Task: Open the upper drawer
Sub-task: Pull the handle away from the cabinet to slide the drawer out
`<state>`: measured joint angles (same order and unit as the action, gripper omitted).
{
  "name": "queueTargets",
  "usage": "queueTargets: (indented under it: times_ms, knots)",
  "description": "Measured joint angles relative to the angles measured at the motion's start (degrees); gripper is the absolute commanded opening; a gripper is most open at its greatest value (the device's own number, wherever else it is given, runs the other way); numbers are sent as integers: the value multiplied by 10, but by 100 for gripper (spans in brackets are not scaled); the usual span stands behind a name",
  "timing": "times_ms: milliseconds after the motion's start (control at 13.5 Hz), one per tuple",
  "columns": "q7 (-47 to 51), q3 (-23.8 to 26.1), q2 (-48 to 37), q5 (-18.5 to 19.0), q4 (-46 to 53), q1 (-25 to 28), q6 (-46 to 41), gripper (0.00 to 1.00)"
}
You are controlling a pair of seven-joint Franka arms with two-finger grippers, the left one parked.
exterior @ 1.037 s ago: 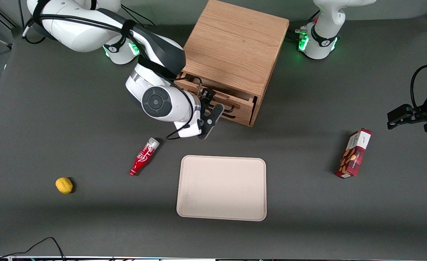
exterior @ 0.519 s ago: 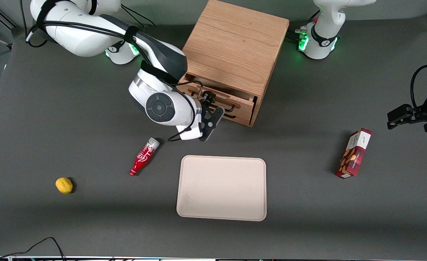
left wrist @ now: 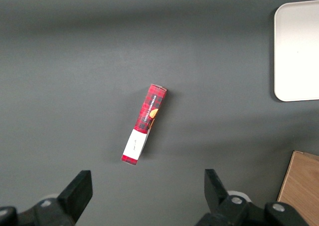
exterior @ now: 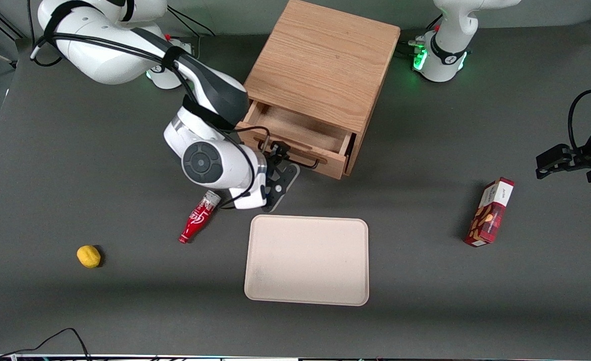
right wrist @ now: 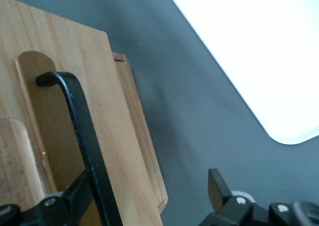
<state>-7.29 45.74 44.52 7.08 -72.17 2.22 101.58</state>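
Observation:
The boxy oak cabinet (exterior: 320,65) stands at the back middle of the table. Its upper drawer (exterior: 300,131) is pulled partly out, and its bare wooden inside shows. The thin black wire handle (exterior: 298,156) runs along the drawer front (right wrist: 75,101), and it shows close up in the right wrist view (right wrist: 82,136). My right gripper (exterior: 277,154) is at the handle. It is open (right wrist: 148,186): one finger (right wrist: 75,193) sits between the bar and the drawer front, the other finger (right wrist: 217,183) stands well apart over the dark table. The lower drawer is hidden under the upper one.
A cream tray (exterior: 306,259) lies just in front of the gripper, nearer the camera. A red bottle (exterior: 198,216) lies beside the wrist, and a yellow lemon (exterior: 89,256) lies toward the working arm's end. A red box (exterior: 491,212) lies toward the parked arm's end (left wrist: 145,123).
The upper drawer has slid out of the cabinet toward the front camera. My gripper and wrist moved with the handle toward the tray and the bottle.

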Motion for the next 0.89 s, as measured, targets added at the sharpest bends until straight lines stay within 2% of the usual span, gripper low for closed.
queueTargets:
  times_ms: [889]
  knots:
    - [-35, -42, 54, 1, 95, 2, 1, 100]
